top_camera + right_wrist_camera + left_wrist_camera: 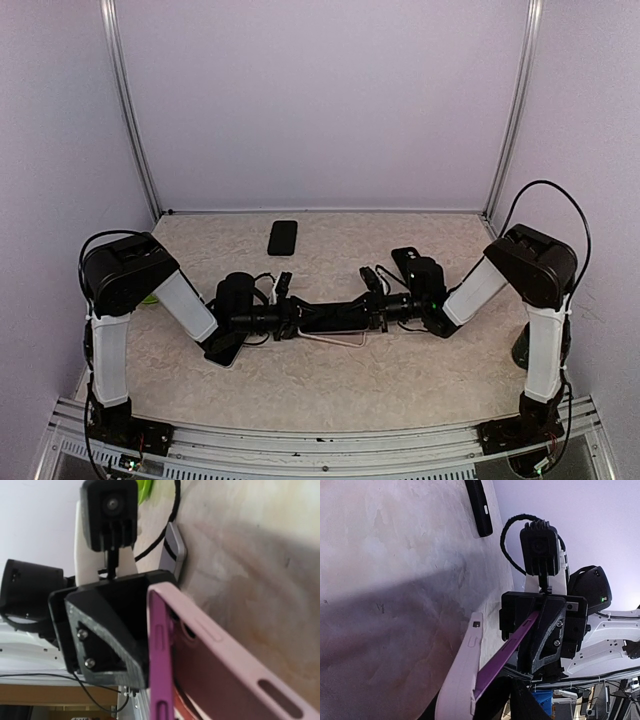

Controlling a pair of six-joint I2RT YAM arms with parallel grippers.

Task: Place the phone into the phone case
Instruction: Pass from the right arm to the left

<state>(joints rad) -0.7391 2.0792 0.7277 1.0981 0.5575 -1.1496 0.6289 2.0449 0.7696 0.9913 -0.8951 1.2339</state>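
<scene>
The purple phone [507,650] hangs level over the table between my two arms, dark from above [330,316]. My right gripper [538,622] is shut on its far end. The pale pink phone case [462,677] joins the phone at the end by my left gripper [290,318] and splays away from it toward the other end. In the right wrist view the case [235,650] lies to the right of the phone's edge [160,660], and both run up to my left gripper [107,630]. That gripper's jaws straddle that end of phone and case and are closing on them.
A black phone-shaped slab [283,237] lies at the back of the table. A second dark slab [405,258] lies by the right arm, also in the left wrist view. A grey phone [172,552] rests under the left arm. Purple walls enclose the table.
</scene>
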